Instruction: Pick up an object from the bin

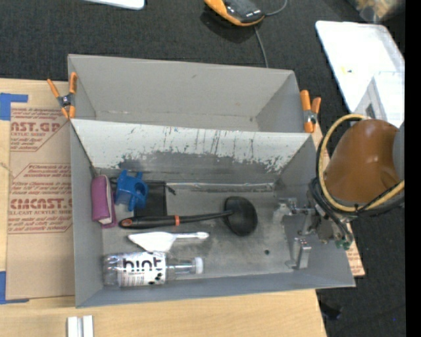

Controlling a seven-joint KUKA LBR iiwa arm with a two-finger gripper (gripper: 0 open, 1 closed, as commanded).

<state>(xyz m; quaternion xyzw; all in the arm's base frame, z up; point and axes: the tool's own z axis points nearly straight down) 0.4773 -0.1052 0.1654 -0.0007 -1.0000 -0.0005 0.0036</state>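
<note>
An orange-black corded device (239, 9) and white sheet (357, 51) lie on a dark surface (164, 29).

**Colours in the Bin**

We saw a grey bin (184, 99), its inner wall streaked with dark scuffs. Inside we noted a purple block (100, 199), a blue piece (129, 189), a black ladle (241, 216) with an orange band, a white spatula (161, 239) and a clear bottle (150, 268) lettered in black.

Glossy orange-brown cover (360, 161), black and yellow cables (321, 172) — grey metal gripper (295, 232)

Bottle (151, 268) laid at 7 o'clock in the bin (197, 99), spatula (164, 239) behind it, ladle (240, 215) centred, tool (296, 237) at 3 o'clock
</note>
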